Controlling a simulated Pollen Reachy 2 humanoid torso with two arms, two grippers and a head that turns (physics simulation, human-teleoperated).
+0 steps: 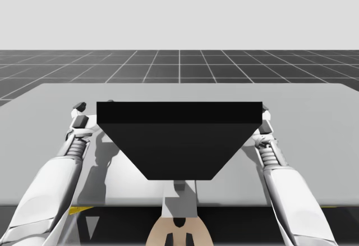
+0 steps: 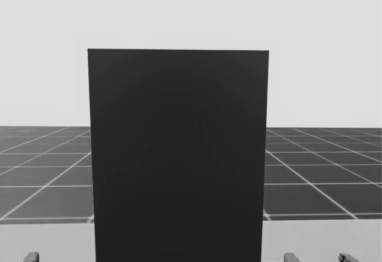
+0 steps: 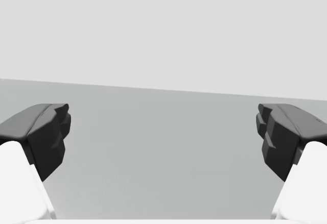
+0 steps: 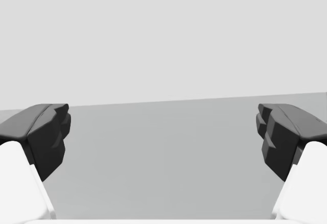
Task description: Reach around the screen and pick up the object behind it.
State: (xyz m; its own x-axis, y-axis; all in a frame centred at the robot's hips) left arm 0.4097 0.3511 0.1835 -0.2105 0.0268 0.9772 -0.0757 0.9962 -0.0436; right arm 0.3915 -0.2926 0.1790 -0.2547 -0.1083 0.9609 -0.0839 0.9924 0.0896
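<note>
You've barely started: the left claw (image 3: 163, 134) and right claw (image 4: 163, 134) sit either side of the screen (image 1: 179, 139), both wide open and empty. Reaching behind the screen and grasping are yet to do.

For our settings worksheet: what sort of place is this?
Probably a simulated test bench: a plain grey table, a black screen standing on it, a dark grid floor beyond.
</note>
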